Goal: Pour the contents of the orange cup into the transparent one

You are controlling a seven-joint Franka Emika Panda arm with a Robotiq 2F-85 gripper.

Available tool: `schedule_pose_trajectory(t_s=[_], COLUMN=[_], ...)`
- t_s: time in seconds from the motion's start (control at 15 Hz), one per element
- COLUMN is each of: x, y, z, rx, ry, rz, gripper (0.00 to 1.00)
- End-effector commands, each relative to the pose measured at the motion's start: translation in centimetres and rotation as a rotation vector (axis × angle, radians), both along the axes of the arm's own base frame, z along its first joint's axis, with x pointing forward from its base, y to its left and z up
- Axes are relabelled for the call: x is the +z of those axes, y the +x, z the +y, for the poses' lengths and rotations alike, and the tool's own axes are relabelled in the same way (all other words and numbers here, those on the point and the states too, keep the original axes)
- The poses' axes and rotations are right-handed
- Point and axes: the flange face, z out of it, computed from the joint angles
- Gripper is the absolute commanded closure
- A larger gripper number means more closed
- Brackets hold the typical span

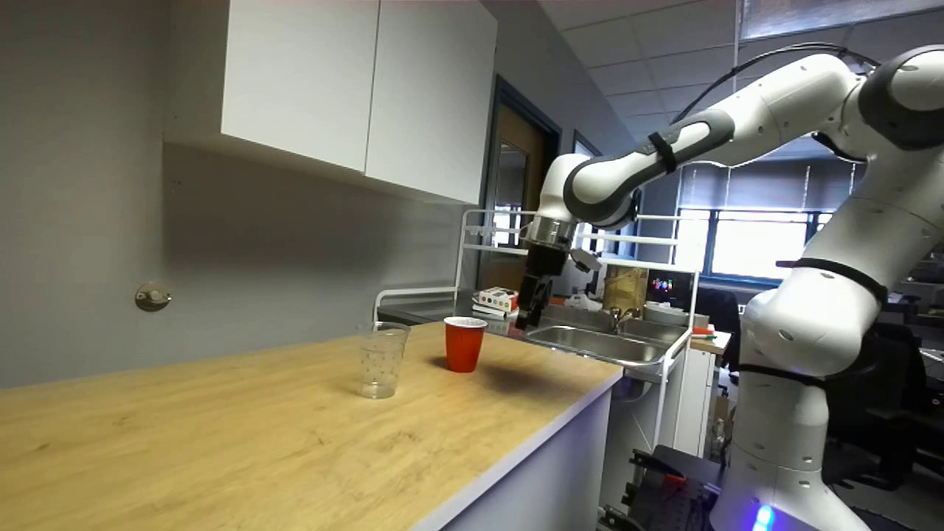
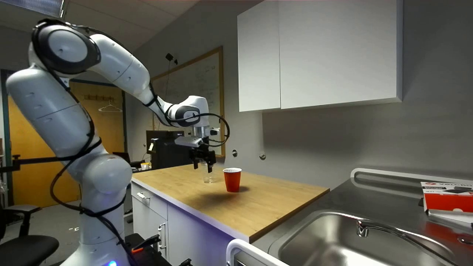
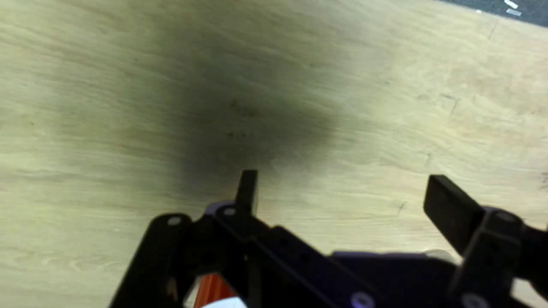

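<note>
The orange cup point(image 1: 464, 350) stands upright on the wooden counter, and also shows in an exterior view point(image 2: 232, 181). Its contents are hidden. The transparent cup point(image 1: 380, 365) stands upright beside it, apart from it, nearer the camera in that view. In an exterior view the transparent cup point(image 2: 208, 178) is partly behind my gripper point(image 2: 203, 168). My gripper, pointing down above the counter, is open and empty, fingers wide apart in the wrist view point(image 3: 340, 179). A sliver of the orange cup point(image 3: 212, 288) shows at the bottom, behind the left finger. A faint rounded edge near the right finger is unclear.
The wooden counter point(image 1: 295, 435) has a front edge on the robot's side. A white wall cabinet point(image 1: 361, 88) hangs above it. A steel sink point(image 2: 325, 236) with a tap and a white rack point(image 1: 682, 324) stand at the counter's end. A box point(image 2: 447, 197) lies beyond the sink.
</note>
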Motion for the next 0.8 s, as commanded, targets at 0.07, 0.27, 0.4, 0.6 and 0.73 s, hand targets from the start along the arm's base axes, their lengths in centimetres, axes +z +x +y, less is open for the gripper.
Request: schedule_pose_trajectory(t_s=[0.07,0.27,0.4,0.6,0.73], x=[-0.6,-0.4,0.2,1.6,2.2], y=[7.3,11.0,12.9,15.2,16.4], z=[1.0,0.6,0.1,-1.2,-2.4], rx=[-0.022,-0.051,-0.072,-0.11,-0.137], ry=[-0.075,-0.114,-0.129,-0.141,-0.138], rz=[-0.005,-0.004,-0.01,-0.03,-0.033], gripper=[0.0,0.0,0.0,0.0,0.0])
